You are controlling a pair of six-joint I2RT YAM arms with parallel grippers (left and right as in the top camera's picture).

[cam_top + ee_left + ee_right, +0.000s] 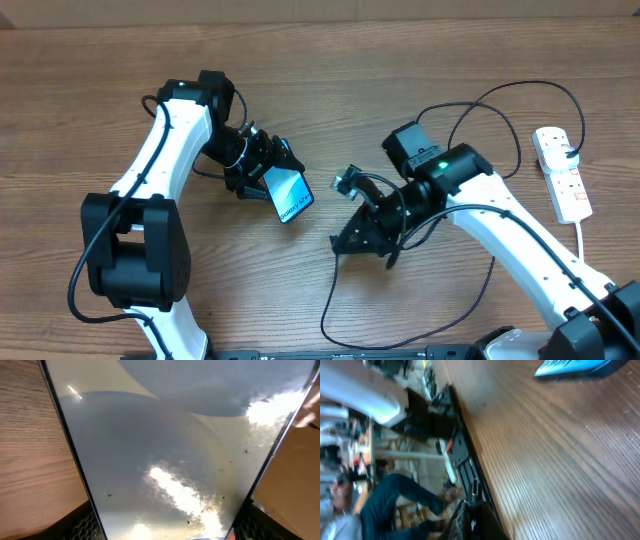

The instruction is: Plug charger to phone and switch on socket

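Observation:
My left gripper (262, 172) grips the phone (289, 194) and holds it tilted above the table, its blue-and-white screen facing up. In the left wrist view the phone (165, 445) fills the frame between my fingers (170, 532). My right gripper (342, 241) is to the right of the phone and apart from it. It is shut on the connector tip (475, 488) of the charger, whose thin black cable (327, 300) hangs down and loops over the table. The right wrist view shows the shut fingers (470, 512) and the phone's edge (570, 367). The socket (562, 174) lies at the far right.
A black plug (570, 153) sits in the socket, and the socket's white cord (583, 235) runs toward the front. Black cable loops (505, 95) arc over the table behind my right arm. The right wrist view shows the table's front edge (465, 455) and a person beyond it.

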